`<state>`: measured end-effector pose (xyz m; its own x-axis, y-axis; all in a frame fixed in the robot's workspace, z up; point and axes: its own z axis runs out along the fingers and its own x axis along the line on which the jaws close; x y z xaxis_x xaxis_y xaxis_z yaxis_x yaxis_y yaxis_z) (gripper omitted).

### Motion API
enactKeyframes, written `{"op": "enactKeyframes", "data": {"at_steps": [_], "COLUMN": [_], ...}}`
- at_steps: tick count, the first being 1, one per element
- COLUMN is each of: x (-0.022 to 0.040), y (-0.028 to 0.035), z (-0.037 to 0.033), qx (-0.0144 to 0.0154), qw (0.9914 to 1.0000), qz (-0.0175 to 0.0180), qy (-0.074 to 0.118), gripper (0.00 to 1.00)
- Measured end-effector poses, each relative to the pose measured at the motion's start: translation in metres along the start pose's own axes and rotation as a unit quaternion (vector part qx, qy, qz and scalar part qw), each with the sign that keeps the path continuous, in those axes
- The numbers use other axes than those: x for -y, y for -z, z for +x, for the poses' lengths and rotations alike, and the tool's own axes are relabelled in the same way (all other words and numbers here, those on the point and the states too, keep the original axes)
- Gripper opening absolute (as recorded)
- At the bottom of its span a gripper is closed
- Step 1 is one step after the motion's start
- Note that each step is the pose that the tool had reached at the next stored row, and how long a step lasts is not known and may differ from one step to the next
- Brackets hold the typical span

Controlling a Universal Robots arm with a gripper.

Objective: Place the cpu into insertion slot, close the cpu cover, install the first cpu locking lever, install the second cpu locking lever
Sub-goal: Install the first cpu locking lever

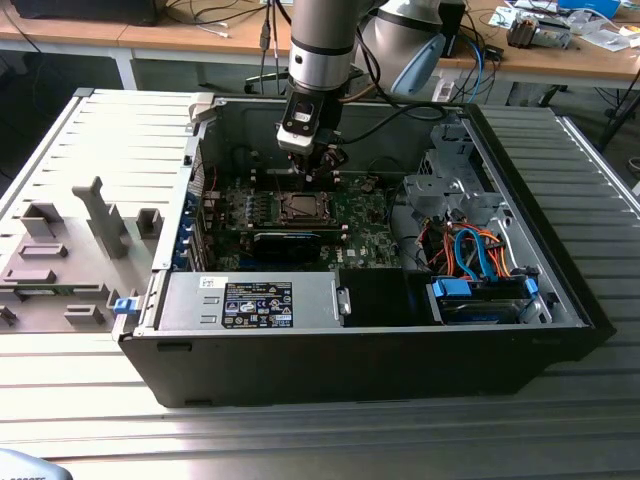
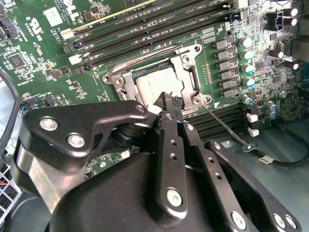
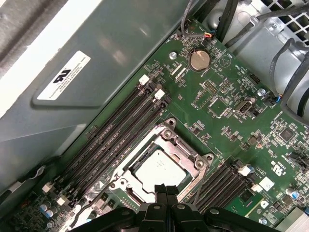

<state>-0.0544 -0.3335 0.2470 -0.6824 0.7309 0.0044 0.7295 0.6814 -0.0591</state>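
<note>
The cpu (image 3: 159,169) lies flat in the insertion slot (image 1: 298,207) on the green motherboard (image 3: 227,87); its silver-grey top also shows in the second wrist view (image 2: 153,84). The cpu cover (image 3: 195,162), a silvery frame, lies down around the chip, which shows through its window (image 2: 187,65). A thin metal locking lever (image 2: 224,125) sticks out from one socket corner, away from the frame. My gripper (image 3: 166,190) hovers just above the socket's edge, shut with nothing between the fingertips (image 2: 166,102). In the exterior view the gripper (image 1: 318,165) hangs inside the open case, just behind the socket.
Black memory slots (image 3: 116,137) run beside the socket. A coin battery (image 3: 199,60) sits further along the board. The case wall (image 3: 96,72) rises close by. A drive cage with orange and blue cables (image 1: 480,255) fills the exterior view's right. Grey fixtures (image 1: 60,250) lie outside on the left.
</note>
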Motion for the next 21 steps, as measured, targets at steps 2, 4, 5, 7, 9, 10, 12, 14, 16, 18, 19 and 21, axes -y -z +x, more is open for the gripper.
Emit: {"op": "enactKeyframes", "data": {"at_steps": [2, 4, 5, 7, 9, 10, 12, 14, 16, 18, 19, 21], "x": [0.0000, 0.0000, 0.0000, 0.0000, 0.0000, 0.0000, 0.0000, 0.0000, 0.0000, 0.0000, 0.0000, 0.0000], "y": [0.0000, 0.0000, 0.0000, 0.0000, 0.0000, 0.0000, 0.0000, 0.0000, 0.0000, 0.0000, 0.0000, 0.0000], "z": [0.0000, 0.0000, 0.0000, 0.0000, 0.0000, 0.0000, 0.0000, 0.0000, 0.0000, 0.0000, 0.0000, 0.0000], "qx": [0.0000, 0.0001, 0.0001, 0.0002, 0.0002, 0.0003, 0.0003, 0.0004, 0.0004, 0.0005, 0.0005, 0.0006], "qw": [1.00000, 1.00000, 1.00000, 1.00000, 0.99999, 0.99999, 0.99998, 0.99998, 0.99997, 0.99997, 0.99996, 0.99995], "qz": [0.0000, 0.0000, 0.0000, 0.0000, 0.0000, 0.0000, 0.0000, 0.0000, 0.0000, 0.0000, 0.0000, 0.0000], "qy": [0.001, 0.001, 0.002, 0.003, 0.004, 0.005, 0.006, 0.006, 0.007, 0.008, 0.008, 0.010], "gripper": [0.11, 0.11, 0.11, 0.11, 0.11, 0.11, 0.11, 0.11, 0.11, 0.11, 0.11, 0.11]}}
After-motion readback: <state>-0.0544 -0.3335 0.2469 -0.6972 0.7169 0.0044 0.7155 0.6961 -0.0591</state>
